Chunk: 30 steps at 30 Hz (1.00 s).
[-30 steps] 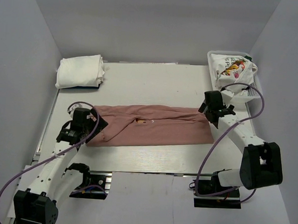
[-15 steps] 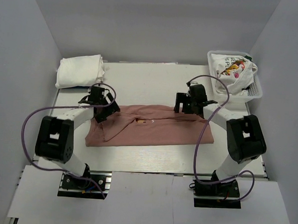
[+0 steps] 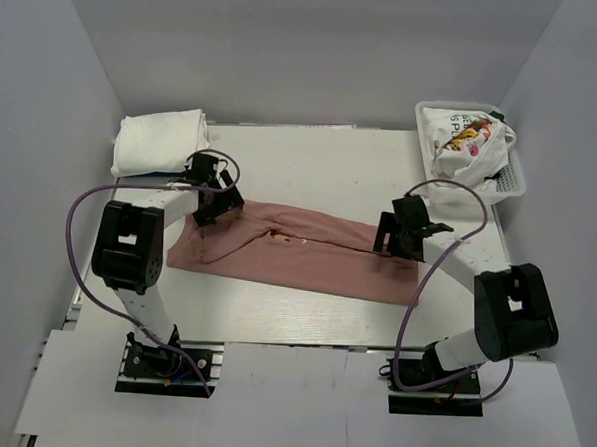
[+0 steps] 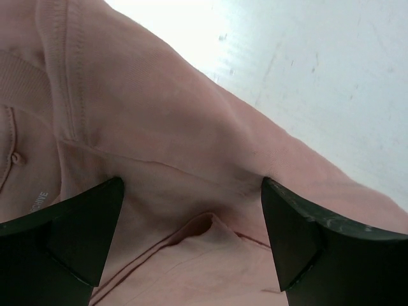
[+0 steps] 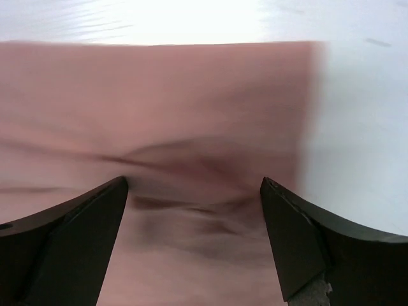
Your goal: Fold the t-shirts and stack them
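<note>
The dusty-pink t-shirt lies as a long folded strip across the middle of the table, slanting down to the right. My left gripper is open, its fingertips spread on the shirt's left end, over a small raised fold. My right gripper is open on the shirt's right end, with wrinkled cloth between the fingertips and the hem edge just to the right. A stack of folded white t-shirts sits at the back left. A white t-shirt with colourful print fills the basket.
The white mesh basket stands at the back right corner, close behind my right arm. Purple cables loop beside both arms. Grey walls enclose the table on three sides. Bare white table shows behind the pink shirt.
Both grippers have swung in onto the shirt's two ends. The right gripper has moved toward the near side, and the pink strip now lies slanted instead of straight.
</note>
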Each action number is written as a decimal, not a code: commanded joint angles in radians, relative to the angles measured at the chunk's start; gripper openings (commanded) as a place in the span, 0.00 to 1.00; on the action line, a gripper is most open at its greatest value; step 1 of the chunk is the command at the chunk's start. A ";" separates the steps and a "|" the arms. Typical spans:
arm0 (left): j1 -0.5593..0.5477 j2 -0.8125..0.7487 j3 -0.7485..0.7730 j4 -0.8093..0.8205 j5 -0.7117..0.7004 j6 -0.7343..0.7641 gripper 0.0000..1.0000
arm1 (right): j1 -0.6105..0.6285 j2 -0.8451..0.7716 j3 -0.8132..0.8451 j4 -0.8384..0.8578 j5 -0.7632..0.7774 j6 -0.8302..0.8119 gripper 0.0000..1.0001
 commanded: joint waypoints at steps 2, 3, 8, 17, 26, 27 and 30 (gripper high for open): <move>0.009 0.139 0.070 -0.070 -0.069 0.045 1.00 | -0.052 -0.073 0.001 -0.187 0.325 0.159 0.90; 0.009 0.159 0.091 -0.079 -0.069 0.060 1.00 | -0.071 -0.093 0.006 -0.198 0.335 0.167 0.90; -0.019 0.343 0.310 -0.079 0.047 0.174 1.00 | -0.087 -0.244 -0.037 -0.051 0.133 -0.036 0.90; -0.069 0.801 1.022 -0.108 0.382 0.284 1.00 | -0.030 -0.145 -0.022 0.185 -0.456 -0.218 0.90; -0.177 1.102 1.378 0.476 0.484 0.030 1.00 | 0.186 0.089 -0.017 0.173 -0.575 -0.275 0.90; -0.198 1.125 1.439 0.499 0.473 0.019 1.00 | 0.203 0.103 -0.016 0.156 -0.581 -0.273 0.90; -0.227 1.162 1.420 0.641 0.376 -0.051 1.00 | 0.301 0.169 0.013 0.092 -0.630 -0.282 0.90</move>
